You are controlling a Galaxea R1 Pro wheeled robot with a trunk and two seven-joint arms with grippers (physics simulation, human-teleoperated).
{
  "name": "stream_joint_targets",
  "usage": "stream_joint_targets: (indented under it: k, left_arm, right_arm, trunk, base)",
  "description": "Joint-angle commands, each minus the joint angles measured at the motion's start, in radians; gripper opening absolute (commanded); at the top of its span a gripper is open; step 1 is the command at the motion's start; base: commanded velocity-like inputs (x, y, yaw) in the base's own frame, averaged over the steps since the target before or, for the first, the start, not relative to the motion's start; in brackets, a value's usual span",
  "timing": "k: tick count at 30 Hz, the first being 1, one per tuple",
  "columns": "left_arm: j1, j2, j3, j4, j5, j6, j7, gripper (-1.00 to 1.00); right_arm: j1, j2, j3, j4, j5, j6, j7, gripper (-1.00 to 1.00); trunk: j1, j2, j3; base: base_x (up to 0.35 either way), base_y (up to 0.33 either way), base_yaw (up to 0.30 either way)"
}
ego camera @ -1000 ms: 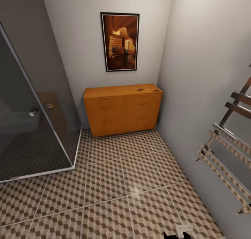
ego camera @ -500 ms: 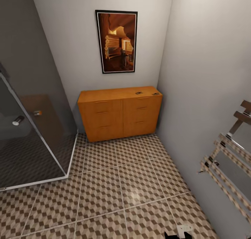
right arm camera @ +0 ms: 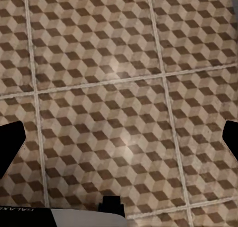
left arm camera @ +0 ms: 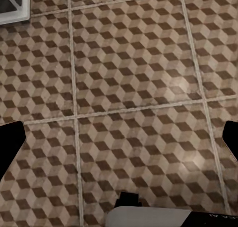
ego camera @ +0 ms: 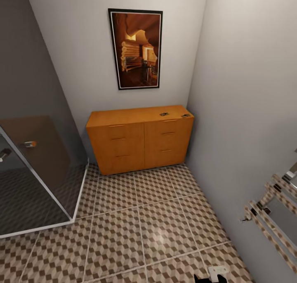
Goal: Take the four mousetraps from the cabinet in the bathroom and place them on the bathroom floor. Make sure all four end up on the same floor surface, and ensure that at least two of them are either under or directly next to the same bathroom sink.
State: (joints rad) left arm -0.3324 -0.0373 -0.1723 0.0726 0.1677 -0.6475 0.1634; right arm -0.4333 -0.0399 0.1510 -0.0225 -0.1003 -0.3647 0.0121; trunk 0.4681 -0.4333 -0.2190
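The orange-brown cabinet (ego camera: 140, 142) stands against the far wall, all its drawers shut. Two tiny dark mousetraps lie on its top near the right end, one (ego camera: 164, 114) inward and one (ego camera: 185, 115) by the corner. The cube-patterned bathroom floor (ego camera: 156, 217) stretches from the cabinet toward me. In the left wrist view my left gripper (left arm camera: 119, 142) hangs open over bare tiles, its black fingertips at the picture's edges. My right gripper (right arm camera: 119, 142) is open over tiles in the same way. The sink is out of view.
A smoky glass shower panel (ego camera: 37, 167) with a white base rail closes off the left. A chrome towel rail (ego camera: 272, 217) juts from the right wall. A framed picture (ego camera: 135, 48) hangs above the cabinet. Open tiles lie between me and the cabinet.
The whole head view has shifted: the cabinet sits lower and a little left, and the shower and towel rail have slid toward the edges. Nothing in the room has moved.
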Motion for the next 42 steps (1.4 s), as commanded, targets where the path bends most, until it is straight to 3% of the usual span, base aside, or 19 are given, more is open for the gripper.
stream_joint_targets:
  k: [1, 42]
  left_arm:
    - [-0.002, -0.001, -0.009, 0.004, 0.008, -0.006, 0.002, 1.0]
    - [-0.002, -0.004, -0.009, 0.004, 0.008, -0.006, 0.002, 1.0]
  right_arm:
    - [-0.001, 0.0, 0.008, 0.001, -0.01, -0.003, 0.001, 1.0]
    - [-0.001, 0.003, 0.009, 0.003, -0.011, -0.004, 0.002, 1.0]
  trunk:
    - [0.001, -0.002, -0.002]
    - [0.001, -0.002, -0.002]
  base:
    - [0.323, -0.001, 0.0]
    - [0.31, 0.0, 0.0]
